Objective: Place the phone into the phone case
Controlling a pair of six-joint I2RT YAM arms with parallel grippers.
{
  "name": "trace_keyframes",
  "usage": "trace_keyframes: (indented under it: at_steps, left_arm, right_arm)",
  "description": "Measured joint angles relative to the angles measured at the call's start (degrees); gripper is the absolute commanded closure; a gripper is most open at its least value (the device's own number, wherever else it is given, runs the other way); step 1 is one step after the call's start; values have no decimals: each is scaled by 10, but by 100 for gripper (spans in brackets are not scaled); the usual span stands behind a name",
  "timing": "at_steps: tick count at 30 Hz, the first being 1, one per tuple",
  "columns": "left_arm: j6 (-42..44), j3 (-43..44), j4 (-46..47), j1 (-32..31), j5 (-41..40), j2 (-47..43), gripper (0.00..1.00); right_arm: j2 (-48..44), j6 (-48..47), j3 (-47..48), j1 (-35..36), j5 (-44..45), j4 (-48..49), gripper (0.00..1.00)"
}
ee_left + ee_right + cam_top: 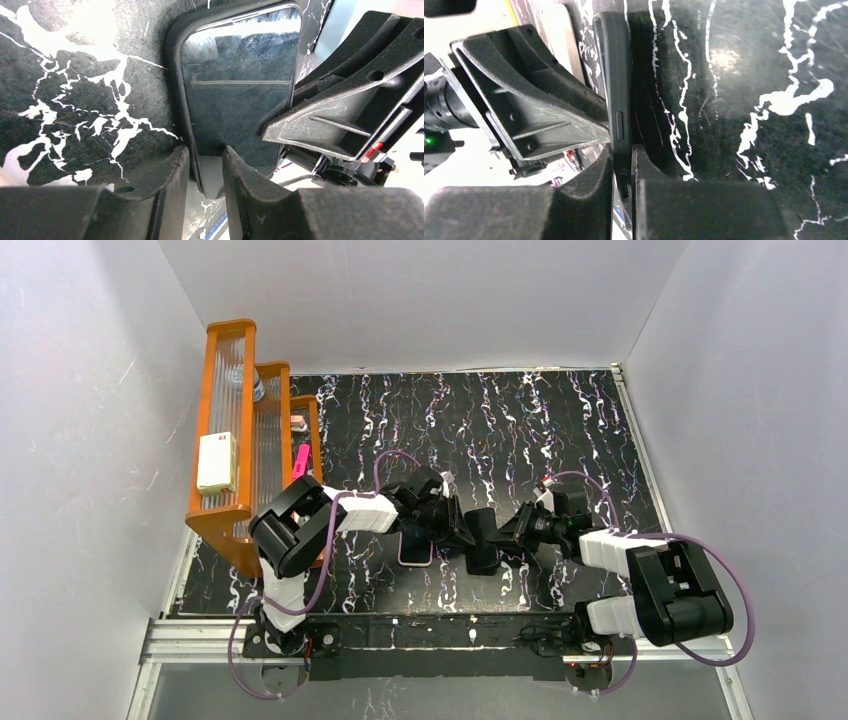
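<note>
Both your arms fold in low over the tabletop (560, 430) near its front edge. The left gripper (206, 175) and right gripper (623, 160) are both pinched narrow on the case (235, 90), which is tilted. The phone (415, 555) lies flat just left.

The bench (560, 440) has a black top veined with white marbling. An orange rack (228, 335) with ribbed clear panels stands along its left edge, stepping down in tiers toward the middle. A white boxy item (217, 462) lies on the tallest tier, and a bright pink object (300, 461) stands by the lowest one. Plain white walls (420, 300) enclose the bench on three sides. An aluminium rail (200, 640) runs along the near edge.
</note>
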Motion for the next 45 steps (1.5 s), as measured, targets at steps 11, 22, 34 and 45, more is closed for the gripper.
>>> trace_keyframes:
  at_steps: [11, 22, 34, 45]
  left_arm:
    - [32, 46, -92, 6, 8, -62, 28]
    - [-64, -9, 31, 53, 80, -223, 35]
    - [-145, -65, 119, 52, 112, -225, 48]
    - [-234, -96, 184, 36, 103, -218, 100]
  right_arm:
    - [-111, 22, 26, -25, -7, -50, 99]
    - [-244, 280, -30, -56, -52, 126, 99]
    - [-270, 407, -75, -57, -41, 206, 99]
    - [-264, 427, -99, -60, -31, 235, 95]
